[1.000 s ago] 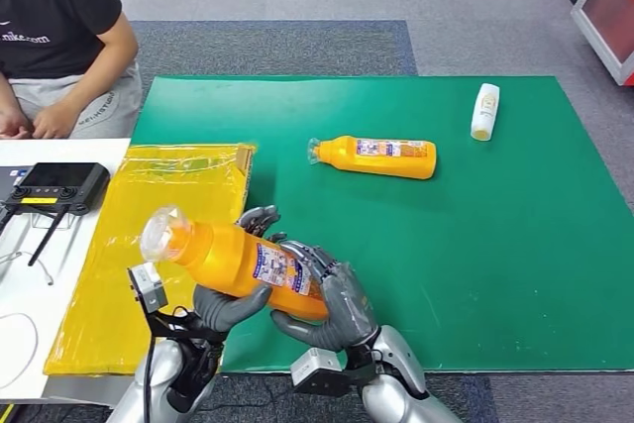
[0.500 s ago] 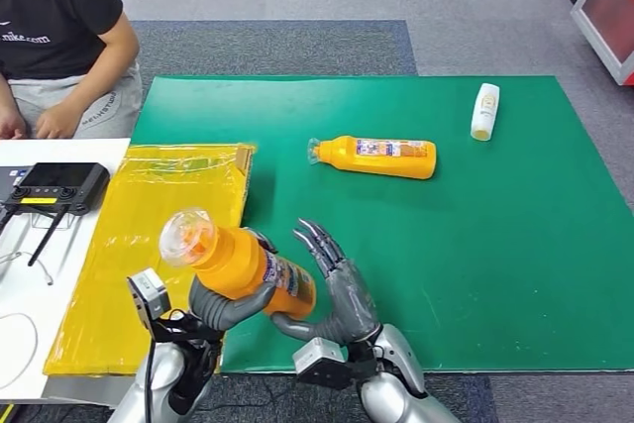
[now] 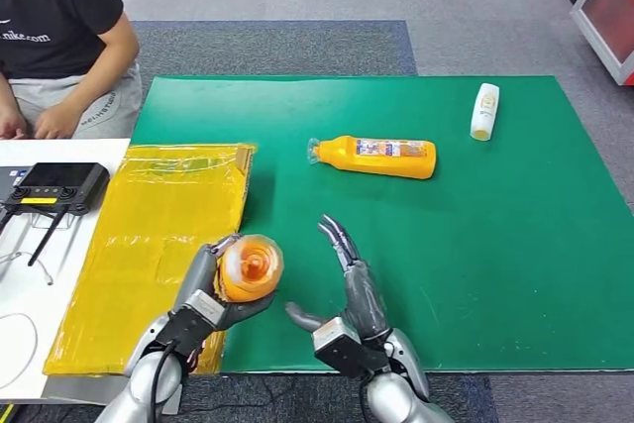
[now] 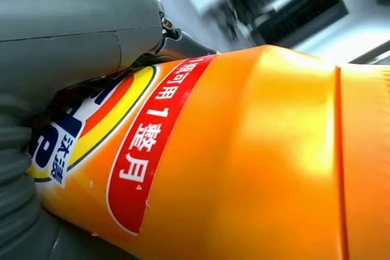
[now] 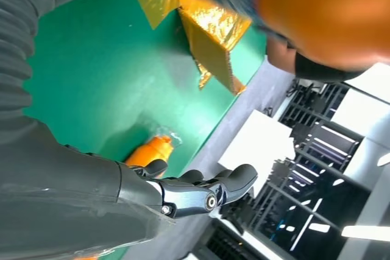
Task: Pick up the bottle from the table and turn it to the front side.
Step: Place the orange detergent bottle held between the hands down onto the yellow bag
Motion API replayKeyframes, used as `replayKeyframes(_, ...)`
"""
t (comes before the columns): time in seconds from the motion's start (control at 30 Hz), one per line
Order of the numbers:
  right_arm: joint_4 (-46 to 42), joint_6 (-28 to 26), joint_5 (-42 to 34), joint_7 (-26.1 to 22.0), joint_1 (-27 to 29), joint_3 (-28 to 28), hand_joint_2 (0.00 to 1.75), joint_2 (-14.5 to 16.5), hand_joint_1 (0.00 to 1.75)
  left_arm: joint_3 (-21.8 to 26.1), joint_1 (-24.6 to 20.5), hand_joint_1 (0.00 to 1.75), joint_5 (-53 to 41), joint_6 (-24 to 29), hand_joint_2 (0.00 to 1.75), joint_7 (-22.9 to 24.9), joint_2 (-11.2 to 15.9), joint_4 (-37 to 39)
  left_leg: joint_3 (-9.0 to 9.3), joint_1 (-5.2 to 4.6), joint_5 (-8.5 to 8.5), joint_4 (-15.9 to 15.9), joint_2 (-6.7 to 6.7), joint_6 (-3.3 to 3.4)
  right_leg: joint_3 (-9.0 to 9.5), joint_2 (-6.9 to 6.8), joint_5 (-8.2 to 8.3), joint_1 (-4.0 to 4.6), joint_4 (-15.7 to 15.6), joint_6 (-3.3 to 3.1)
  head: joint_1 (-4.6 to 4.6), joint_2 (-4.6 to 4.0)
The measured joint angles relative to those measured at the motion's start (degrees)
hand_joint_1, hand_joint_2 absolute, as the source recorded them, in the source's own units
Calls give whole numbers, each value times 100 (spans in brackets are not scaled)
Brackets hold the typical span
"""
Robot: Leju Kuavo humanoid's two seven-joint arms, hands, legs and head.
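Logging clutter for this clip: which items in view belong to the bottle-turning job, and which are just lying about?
Part of the job:
- held orange bottle, gripped by the left hand
- right hand, open beside it

Lying about:
- second orange bottle on the green mat
- small white bottle
- cardboard box covered in yellow film
- black controller

Even, bright overhead light is falling across the green mat [image 3: 485, 264], and things on it are casting only soft, short shadows. The yellow plastic sheet [image 3: 150, 235] is glinting with pale glare. In the left wrist view the orange bottle [image 4: 258, 162] is sitting very close, a broad highlight shining on its side, while the background is blurring. In the right wrist view, ceiling lights are blowing out white and the near bottle is smearing out of focus.
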Motion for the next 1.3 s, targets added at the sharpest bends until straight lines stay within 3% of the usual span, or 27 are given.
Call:
replayKeyframes(0.23, -137, 101, -58, 111, 267, -287, 175, 63, 0, 267, 34, 175, -1797, 227, 175, 663, 615, 85, -1, 2, 0, 0, 0, -1, -1, 0, -2, 2, 2, -2, -1, 0)
replayKeyframes(0.53, -143, 243, -174, 185, 369, -508, 175, 217, 0, 372, -92, 175, -2745, 456, 175, 1202, 850, 319, 1, 2, 0, 0, 0, -2, 0, 0, 0, 1, 1, -3, -1, 0)
replayKeyframes(0.8, -133, 371, -257, 196, 387, -575, 175, 286, 0, 407, -240, 175, -3033, 790, 175, 1207, 820, 654, 3, 3, 5, 0, 0, -7, -2, 0, 1, 2, 5, -6, 0, 0)
replayKeyframes(1.23, -22, 440, -385, 187, 305, -576, 175, 371, 0, 457, -838, 175, -3034, 1197, 175, 1143, 384, 1674, 3, 1, 7, 0, -2, -5, 4, -4, 2, 0, 7, -5, 0, 0)
replayKeyframes(1.3, 15, 440, -400, 187, 290, -576, 175, 380, 0, 462, -968, 167, -3011, 1307, 175, 1142, 302, 1903, 4, 1, 8, 0, -3, -4, 6, -5, 2, 0, 7, -5, 0, 0)
